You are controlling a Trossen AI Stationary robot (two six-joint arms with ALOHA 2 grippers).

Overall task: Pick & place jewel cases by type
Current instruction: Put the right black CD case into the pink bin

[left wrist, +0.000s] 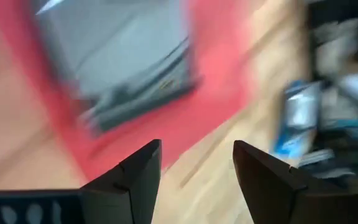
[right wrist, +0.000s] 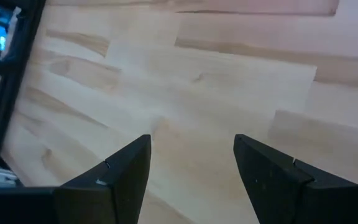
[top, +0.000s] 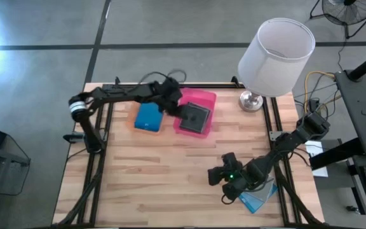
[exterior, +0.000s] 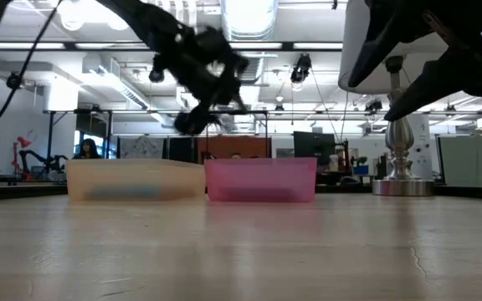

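High view: left gripper [top: 172, 102] hovers over the gap between the orange tray's blue jewel case [top: 149, 117] and the pink tray [top: 208, 100], grey jewel case [top: 195, 117] just beside it.
Right gripper [top: 223, 178]: well above bare table [top: 157, 178], a clear-blue jewel case [top: 259, 198] just behind it.
Low view: left gripper [exterior: 199, 117] up above both trays.
Left wrist view: fingers [left wrist: 135, 171] spread, empty; grey jewel case [left wrist: 129, 59] ahead in pink tray.
Right wrist view: fingers [right wrist: 126, 165] apart, nothing held, bare wood ahead.
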